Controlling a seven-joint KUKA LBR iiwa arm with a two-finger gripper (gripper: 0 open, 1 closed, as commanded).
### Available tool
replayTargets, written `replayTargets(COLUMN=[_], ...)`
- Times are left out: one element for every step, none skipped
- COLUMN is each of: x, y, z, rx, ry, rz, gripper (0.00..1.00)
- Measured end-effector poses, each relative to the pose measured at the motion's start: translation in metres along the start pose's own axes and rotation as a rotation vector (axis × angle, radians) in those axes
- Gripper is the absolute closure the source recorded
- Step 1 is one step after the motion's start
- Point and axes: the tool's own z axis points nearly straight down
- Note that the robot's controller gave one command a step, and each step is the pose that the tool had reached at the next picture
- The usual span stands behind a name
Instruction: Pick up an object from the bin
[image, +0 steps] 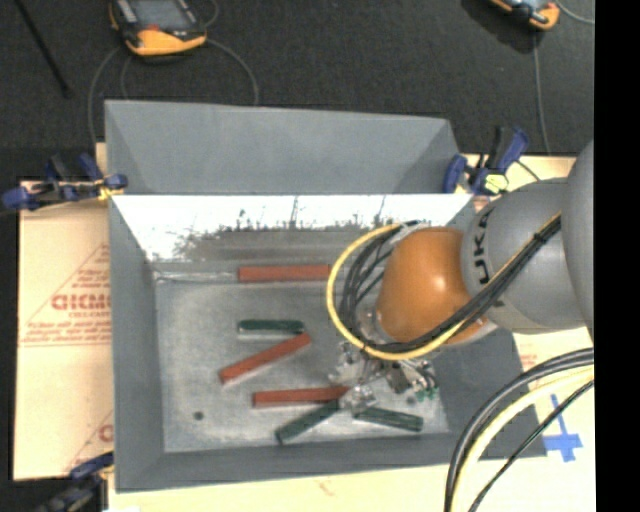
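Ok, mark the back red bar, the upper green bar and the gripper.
back red bar (285, 272), camera view, its middle.
upper green bar (270, 326), camera view, its middle.
gripper (366, 390), camera view, its tip.

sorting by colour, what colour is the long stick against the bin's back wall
The stick is reddish-brown, clearest in the camera view.

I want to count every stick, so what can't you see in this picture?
In the camera view:
Long red flat stick by the back wall: right end hidden behind the arm's yellow cable.
Lower red flat stick: right end hidden under the claw.
Grey metal bin: right floor covered by the arm, which may hide more sticks.
Tiny dark speck: too small to name.
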Motion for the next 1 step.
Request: replayTargets(x=[-0.0117], y=[-0.0058], z=[-0.1354], rx=[0.0], ry=[-0.009], rz=[0.037], gripper=[1.0])
